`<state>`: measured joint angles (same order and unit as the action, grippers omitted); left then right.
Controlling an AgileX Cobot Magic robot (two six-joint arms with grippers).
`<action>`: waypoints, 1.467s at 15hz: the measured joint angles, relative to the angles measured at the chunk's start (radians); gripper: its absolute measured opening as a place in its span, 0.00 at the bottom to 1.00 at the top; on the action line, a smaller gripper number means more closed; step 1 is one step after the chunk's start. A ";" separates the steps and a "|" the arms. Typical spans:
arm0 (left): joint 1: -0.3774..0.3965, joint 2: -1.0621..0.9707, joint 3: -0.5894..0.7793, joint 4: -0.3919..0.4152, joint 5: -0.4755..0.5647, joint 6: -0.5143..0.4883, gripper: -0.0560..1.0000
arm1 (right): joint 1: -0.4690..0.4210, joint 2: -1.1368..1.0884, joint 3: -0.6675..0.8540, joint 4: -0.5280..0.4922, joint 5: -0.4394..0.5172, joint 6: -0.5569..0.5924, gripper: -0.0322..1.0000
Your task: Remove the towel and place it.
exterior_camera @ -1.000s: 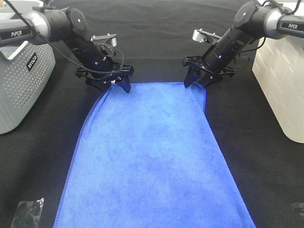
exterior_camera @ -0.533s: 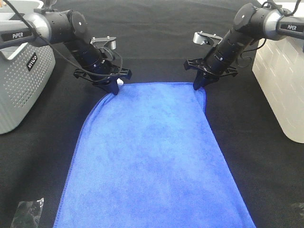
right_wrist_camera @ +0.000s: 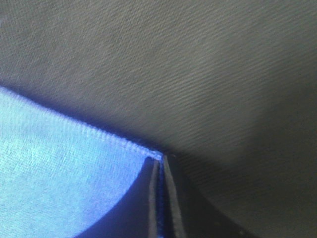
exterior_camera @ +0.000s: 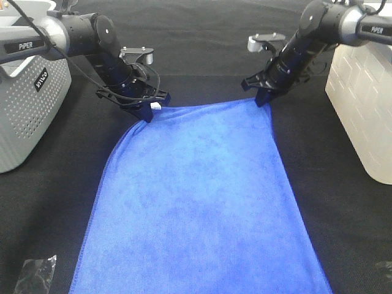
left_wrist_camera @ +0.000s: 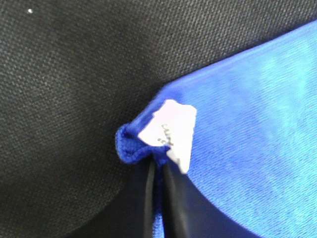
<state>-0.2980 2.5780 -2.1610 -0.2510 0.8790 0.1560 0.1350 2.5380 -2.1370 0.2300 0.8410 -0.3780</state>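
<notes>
Since each far corner is pinched between pressed-together jaws, I judge the towel (exterior_camera: 196, 196) rigged for a 2-arm lift off the desk (exterior_camera: 343, 202).

Grey basket (exterior_camera: 27, 110) and white bin (exterior_camera: 361, 110) flank the open black tabletop (exterior_camera: 196, 49).

Operator, your layout as it stands:

- Towel (exterior_camera: 196, 202): spread on the desk (exterior_camera: 202, 55), running from the near edge to well past mid-desk.
- Left gripper (exterior_camera: 149, 112): at the towel's far left corner, pinching it (the tag (left_wrist_camera: 171, 134) sits just beyond the fingers (left_wrist_camera: 171, 198)).
- Right gripper (exterior_camera: 263, 99): at the far right corner, clamped on the hem.
- Perforated basket (exterior_camera: 27, 104): left of the towel, well apart.
- Second container (exterior_camera: 361, 110): right of the towel.
- Plastic scrap (exterior_camera: 33, 272): near left, beside the towel.
</notes>
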 joint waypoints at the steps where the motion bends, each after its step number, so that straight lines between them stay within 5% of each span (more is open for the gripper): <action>1: 0.000 0.000 -0.003 0.003 0.000 0.000 0.07 | 0.000 -0.011 -0.015 -0.015 -0.007 -0.001 0.06; 7: -0.002 0.012 -0.151 0.074 -0.028 0.001 0.07 | 0.003 -0.027 -0.052 -0.101 -0.051 -0.002 0.06; 22: -0.002 0.013 -0.164 0.242 -0.423 0.001 0.07 | 0.006 -0.015 -0.052 -0.097 -0.452 -0.002 0.06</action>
<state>-0.3000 2.5910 -2.3250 -0.0090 0.4560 0.1570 0.1410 2.5230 -2.1890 0.1330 0.3890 -0.3800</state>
